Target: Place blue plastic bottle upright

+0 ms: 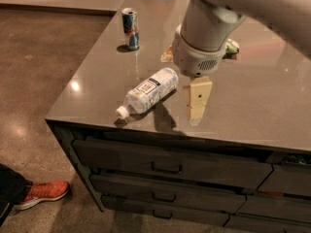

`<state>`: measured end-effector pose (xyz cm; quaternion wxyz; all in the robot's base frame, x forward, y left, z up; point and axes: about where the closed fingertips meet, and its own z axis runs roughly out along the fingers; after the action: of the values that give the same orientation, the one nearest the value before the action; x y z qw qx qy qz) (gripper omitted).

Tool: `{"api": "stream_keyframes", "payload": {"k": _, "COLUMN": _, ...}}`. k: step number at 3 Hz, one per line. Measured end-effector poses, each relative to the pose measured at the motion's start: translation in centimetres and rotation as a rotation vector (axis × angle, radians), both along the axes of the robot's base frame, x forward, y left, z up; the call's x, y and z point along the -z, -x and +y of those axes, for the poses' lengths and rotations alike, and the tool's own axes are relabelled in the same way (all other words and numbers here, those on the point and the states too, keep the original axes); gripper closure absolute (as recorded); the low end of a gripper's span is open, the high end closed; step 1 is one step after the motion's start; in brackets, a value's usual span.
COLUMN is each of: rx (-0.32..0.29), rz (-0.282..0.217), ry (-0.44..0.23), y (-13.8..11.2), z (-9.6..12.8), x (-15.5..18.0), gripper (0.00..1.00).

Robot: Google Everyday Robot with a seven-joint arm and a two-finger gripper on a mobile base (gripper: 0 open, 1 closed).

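The blue plastic bottle (147, 92) lies on its side on the grey countertop (97, 76), white cap toward the front edge, label facing up. My gripper (198, 98) hangs from the large white wrist just right of the bottle's base, a little above the surface. One cream finger shows edge-on. The gripper holds nothing that I can see.
A slim blue-and-silver drink can (130, 29) stands upright at the back left of the counter. A green snack bag (231, 47) lies behind the arm, mostly hidden. Drawers (165, 166) run below the front edge. A red shoe (43, 193) is on the floor at lower left.
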<state>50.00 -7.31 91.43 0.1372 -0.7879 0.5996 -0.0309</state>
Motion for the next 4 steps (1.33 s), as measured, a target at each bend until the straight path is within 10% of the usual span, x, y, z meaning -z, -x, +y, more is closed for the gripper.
{"api": "stream_keyframes", "payload": {"k": 4, "rx": -0.076, "rz": 0.029, "ry": 0.020, "y": -0.9, "z": 2.5, "x": 1.4, "gripper": 0.00}}
